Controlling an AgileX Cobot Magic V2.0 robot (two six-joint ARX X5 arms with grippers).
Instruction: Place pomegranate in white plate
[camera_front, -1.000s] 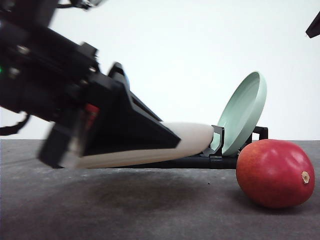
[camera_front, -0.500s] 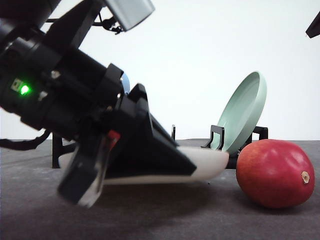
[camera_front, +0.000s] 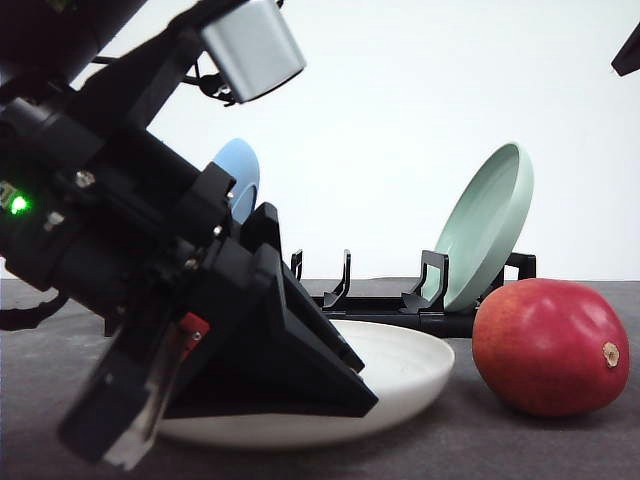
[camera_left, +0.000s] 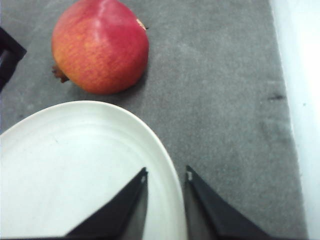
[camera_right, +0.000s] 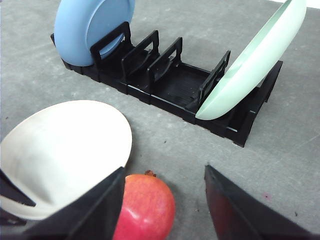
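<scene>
The left gripper (camera_left: 165, 175) has two black pointy fingers opened loosely around the rim of the white plate (camera_front: 400, 365), one on each side. The plate is round, smooth and shallow, and it sits on the rough grey mat (camera_front: 560, 450). Behind it stands a black rack (camera_front: 400, 300) with a blue plate (camera_front: 240, 175) and a pale green plate (camera_front: 485, 225) leaning in it. The pomegranate (camera_front: 550, 345) is shiny, red and round, lying on the mat just beside the white plate. The right gripper (camera_right: 165, 200) hangs over it with its fingers spread wide.

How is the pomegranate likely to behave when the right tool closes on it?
The pomegranate is rounded and lies on flat grey table, so a nudge would probably roll it. Its glossy skin may slip between the right tool's smooth fingers. It looks firm, likely heavy for its size.
</scene>
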